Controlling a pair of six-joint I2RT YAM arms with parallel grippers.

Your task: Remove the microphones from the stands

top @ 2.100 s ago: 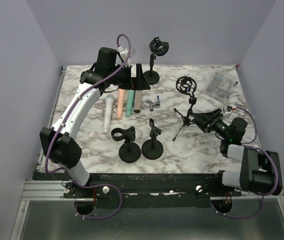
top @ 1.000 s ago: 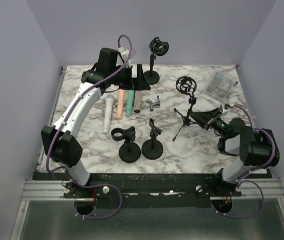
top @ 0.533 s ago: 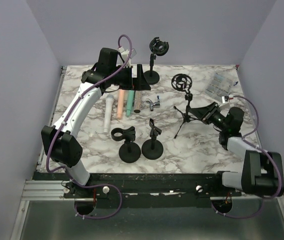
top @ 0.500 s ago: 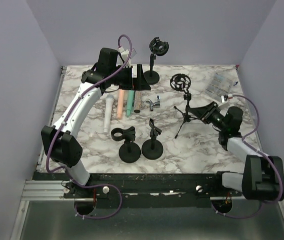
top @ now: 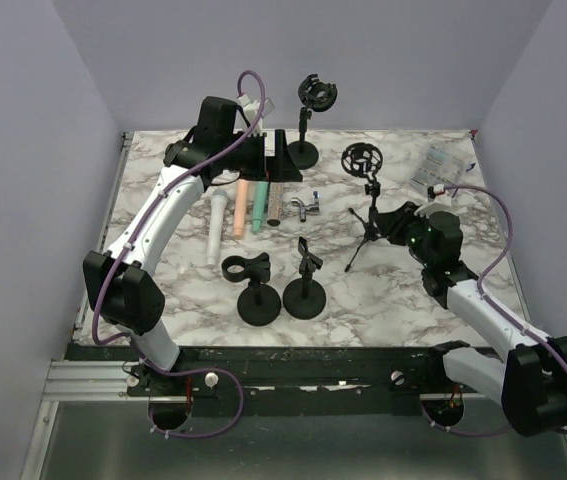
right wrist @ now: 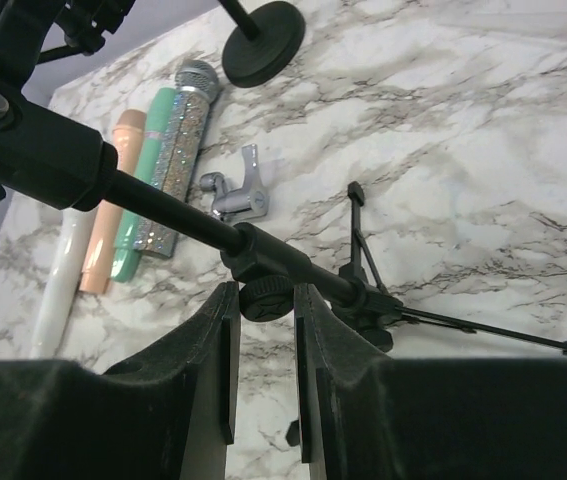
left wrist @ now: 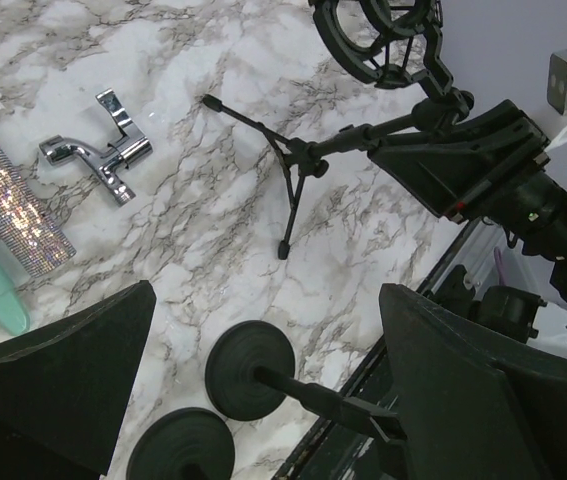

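Top external view: the left gripper point(top: 271, 152) hangs wide open and empty over the far side of the table point(top: 403, 290). Four microphones point(top: 259, 207) lie side by side on the marble just beneath and beside its fingers, none seated in any stand that can be seen. Off to its right, the right gripper point(top: 383, 222) is pinched narrow on the stem of a tripod stand point(top: 357, 254), jaws either side of the knob point(right wrist: 266, 298). The shock mount point(top: 360, 159) beyond its fingertips looks empty. A microphone should handle as a stiff, fairly light bar with a smooth, possibly slippery barrel and a dent-prone grille. The likely best hold is across mid-barrel, drawing it out along the clip's axis.
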